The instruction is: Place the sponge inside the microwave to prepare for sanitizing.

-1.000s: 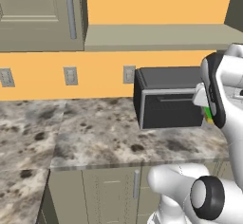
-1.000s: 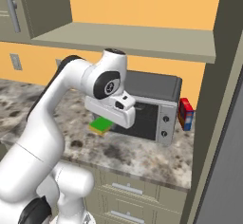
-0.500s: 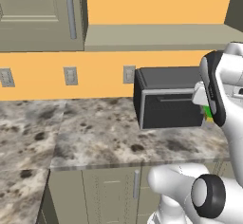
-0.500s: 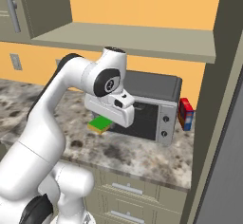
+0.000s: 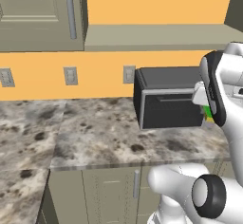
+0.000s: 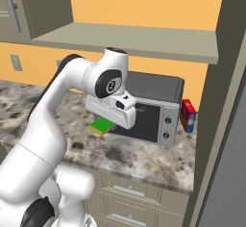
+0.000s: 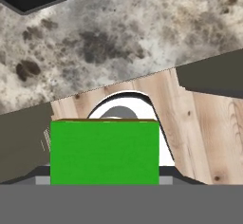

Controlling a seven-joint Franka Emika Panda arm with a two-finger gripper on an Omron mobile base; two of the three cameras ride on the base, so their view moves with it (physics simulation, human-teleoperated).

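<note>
The sponge [image 7: 104,152] is a bright green flat block, and my gripper [image 6: 106,120] is shut on it. It hangs under the hand over the floor, short of the speckled counter, in front of the small grey-and-black countertop oven. In the right base view the sponge [image 6: 99,126] shows below the white hand. In the left base view a sliver of the sponge [image 5: 208,114] peeks out beside the wrist. In the hand view the block covers the fingertips. The microwave is out of view.
The countertop oven [image 6: 153,110] stands at the back of the counter [image 5: 95,133], door shut. A red and blue box [image 6: 188,116] sits to its right, against a tall cabinet panel [image 6: 216,125]. A shelf [image 6: 129,38] runs overhead. Wooden floor [image 7: 204,123] shows past the counter's edge.
</note>
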